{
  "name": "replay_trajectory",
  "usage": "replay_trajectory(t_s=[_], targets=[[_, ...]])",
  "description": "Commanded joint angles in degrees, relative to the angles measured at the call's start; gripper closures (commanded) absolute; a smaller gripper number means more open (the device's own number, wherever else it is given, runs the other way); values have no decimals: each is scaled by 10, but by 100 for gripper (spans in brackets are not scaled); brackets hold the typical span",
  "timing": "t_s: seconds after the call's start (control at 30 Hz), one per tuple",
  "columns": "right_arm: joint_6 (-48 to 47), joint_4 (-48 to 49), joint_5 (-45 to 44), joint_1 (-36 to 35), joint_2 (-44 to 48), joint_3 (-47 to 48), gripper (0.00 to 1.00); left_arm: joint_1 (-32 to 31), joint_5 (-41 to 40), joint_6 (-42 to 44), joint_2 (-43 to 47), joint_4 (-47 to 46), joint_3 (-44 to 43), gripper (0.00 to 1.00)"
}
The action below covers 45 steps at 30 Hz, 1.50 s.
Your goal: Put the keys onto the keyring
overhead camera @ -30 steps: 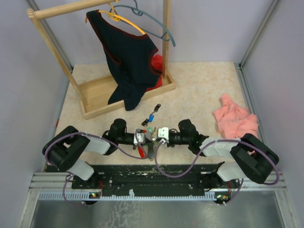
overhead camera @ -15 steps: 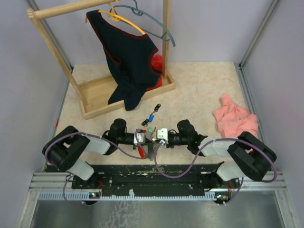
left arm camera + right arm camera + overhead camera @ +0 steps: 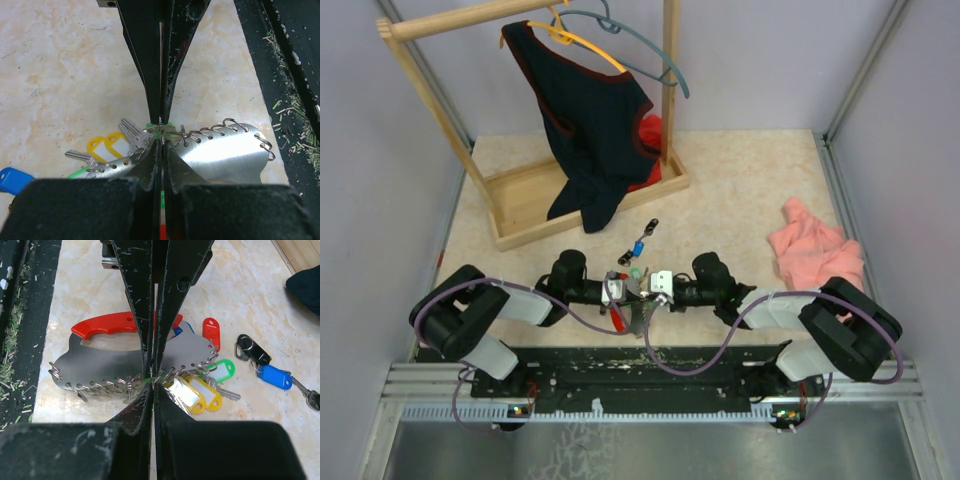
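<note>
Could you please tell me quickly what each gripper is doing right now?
Left gripper: shut, clamping the keyring by a small wire ring on its edge.
Right gripper: shut, apparently pinching a small wire ring on the keyring's edge.

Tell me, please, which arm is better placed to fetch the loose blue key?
Probably right: the blue key lies plainly in its wrist view, near the right gripper; the left view shows only its edge.
</note>
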State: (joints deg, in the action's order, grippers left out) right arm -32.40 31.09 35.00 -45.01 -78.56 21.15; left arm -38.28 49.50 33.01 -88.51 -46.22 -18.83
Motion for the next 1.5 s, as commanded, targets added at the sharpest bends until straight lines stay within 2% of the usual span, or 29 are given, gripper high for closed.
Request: replay_trajectory(t_s=[0.0, 0.83, 1.47], targets=[[9, -11, -5, -5, 4, 8, 100, -3, 3, 1, 4, -11, -9, 99], [22, -39, -10, -5, -10, 21, 100, -4, -9, -3, 11, -24, 0, 99], [41, 54, -27, -5, 16, -16, 100, -4, 6, -5, 5, -26, -3, 99]])
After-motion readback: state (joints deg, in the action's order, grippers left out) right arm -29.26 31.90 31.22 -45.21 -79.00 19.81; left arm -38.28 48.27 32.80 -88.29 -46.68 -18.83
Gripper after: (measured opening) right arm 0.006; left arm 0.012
